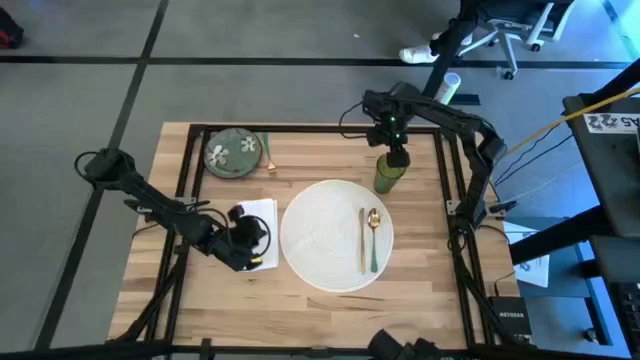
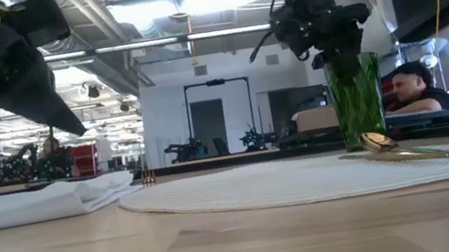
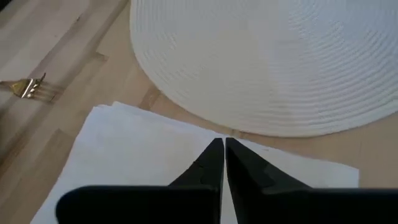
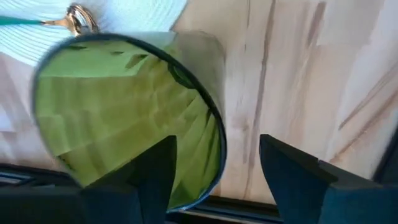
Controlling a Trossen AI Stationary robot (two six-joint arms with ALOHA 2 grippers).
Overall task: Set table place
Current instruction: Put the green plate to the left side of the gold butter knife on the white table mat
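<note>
A large round white placemat [image 1: 325,235] lies mid-table with a gold spoon [image 1: 373,232] and knife [image 1: 361,240] on its right part. A green tumbler [image 1: 388,172] stands upright just beyond the placemat's far right. My right gripper [image 4: 216,140] is open over it, one finger inside the rim and one outside, with gaps showing. Left of the placemat lies a white napkin [image 3: 124,149]. My left gripper [image 3: 224,144] hangs shut above the napkin, clear of it in the low view. A green flowered dish [image 1: 232,153] sits at the far left with a fork [image 3: 25,87] beside it.
Black frame bars [image 1: 190,165] run along the table's left, far and right sides. Bare wood [image 1: 330,315] lies between the placemat and the near edge. A person [image 2: 407,84] sits in the room beyond the table.
</note>
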